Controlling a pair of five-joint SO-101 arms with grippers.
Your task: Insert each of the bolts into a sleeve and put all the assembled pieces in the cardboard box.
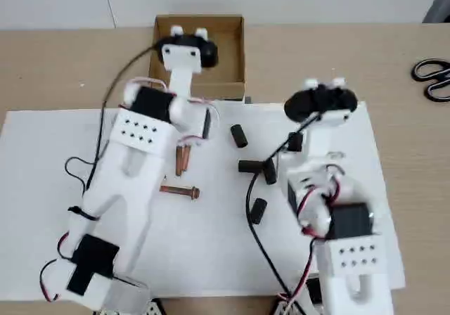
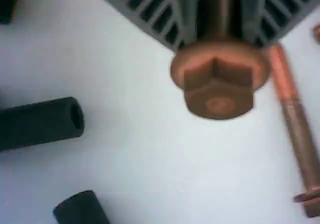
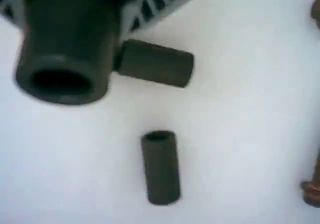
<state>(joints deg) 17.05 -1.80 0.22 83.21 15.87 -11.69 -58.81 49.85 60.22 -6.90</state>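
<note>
At my left end effector [image 2: 217,19]: clamped shut around a bolt [image 2: 218,81].
At my right end effector [image 3: 70,4]: gripping a sleeve [image 3: 62,64].
Risk: if I misalign them, bolt glances off sleeve and drops.

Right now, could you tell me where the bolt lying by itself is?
In the high view, that bolt lies on the white paper, between the left arm and the black sleeves.

- Cardboard box [image 1: 235,48] stands on the table [image 1: 56,62], just behind the far edge of the paper sheet [image 1: 211,252].
- Loose bolts [image 1: 179,190] lie on the sheet, left of the scattered sleeves [image 1: 239,136].
- Scissors [image 1: 432,79] lie far right, off the sheet.
</note>
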